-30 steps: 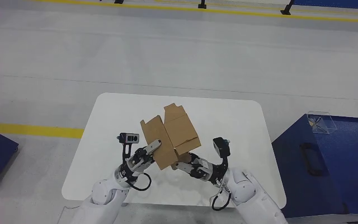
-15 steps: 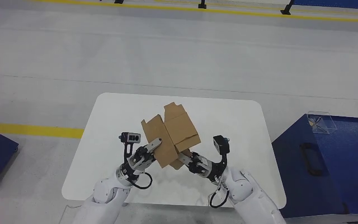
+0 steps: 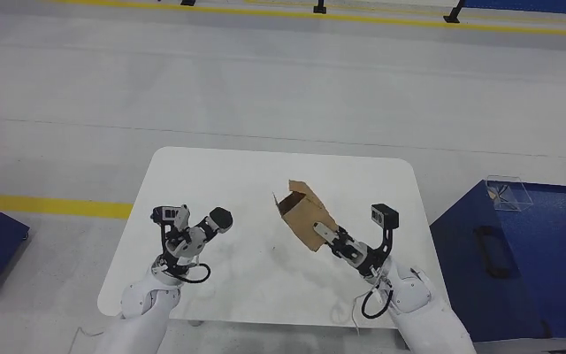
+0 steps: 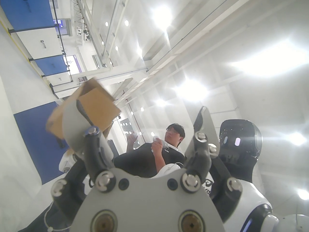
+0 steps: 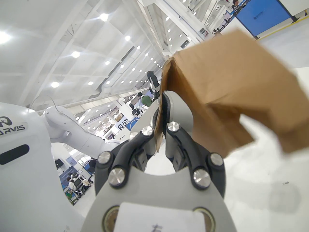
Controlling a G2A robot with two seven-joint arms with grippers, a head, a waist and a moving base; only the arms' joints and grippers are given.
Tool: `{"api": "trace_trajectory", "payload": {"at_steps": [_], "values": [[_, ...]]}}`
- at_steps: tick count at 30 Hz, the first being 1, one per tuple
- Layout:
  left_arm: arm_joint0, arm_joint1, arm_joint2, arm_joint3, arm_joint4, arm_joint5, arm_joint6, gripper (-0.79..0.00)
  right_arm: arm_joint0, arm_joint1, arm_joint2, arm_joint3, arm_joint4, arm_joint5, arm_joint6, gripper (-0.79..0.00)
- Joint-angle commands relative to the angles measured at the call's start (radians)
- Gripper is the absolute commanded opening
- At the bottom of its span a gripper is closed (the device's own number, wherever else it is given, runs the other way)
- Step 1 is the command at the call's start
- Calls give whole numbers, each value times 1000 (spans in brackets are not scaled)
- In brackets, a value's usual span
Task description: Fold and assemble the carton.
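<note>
Since the left gripper (image 3: pixel 205 226) sits spread open and empty at lower left, well apart from the carton (image 3: pixel 302 215), I'd guess it has bare table (image 3: pixel 248 177) to cross first. Carton's at centre-right, tilted, open end facing upper left, with the right gripper (image 3: pixel 325 233) clamped on its lower-right edge and room all round.

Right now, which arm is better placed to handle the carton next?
Right, likely: the right gripper is shut on the carton wall; the left gripper is open, holding nothing, apart from it.
</note>
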Motion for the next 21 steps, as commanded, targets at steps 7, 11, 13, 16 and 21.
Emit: {"api": "trace_trajectory", "payload": {"at_steps": [7,11,13,16,21], "values": [[-8,5,-12,10,22,17,-84,0,-6,5,6,-3,36,50,33,-785],[-8,5,-12,10,22,17,-84,0,-6,5,6,-3,36,50,33,-785],[-8,5,-12,10,22,17,-84,0,-6,5,6,-3,36,50,33,-785],[-8,5,-12,10,22,17,-84,0,-6,5,6,-3,36,50,33,-785],[-14,7,-19,7,61,18,-81,0,-7,5,3,-3,30,58,37,-785]]}}
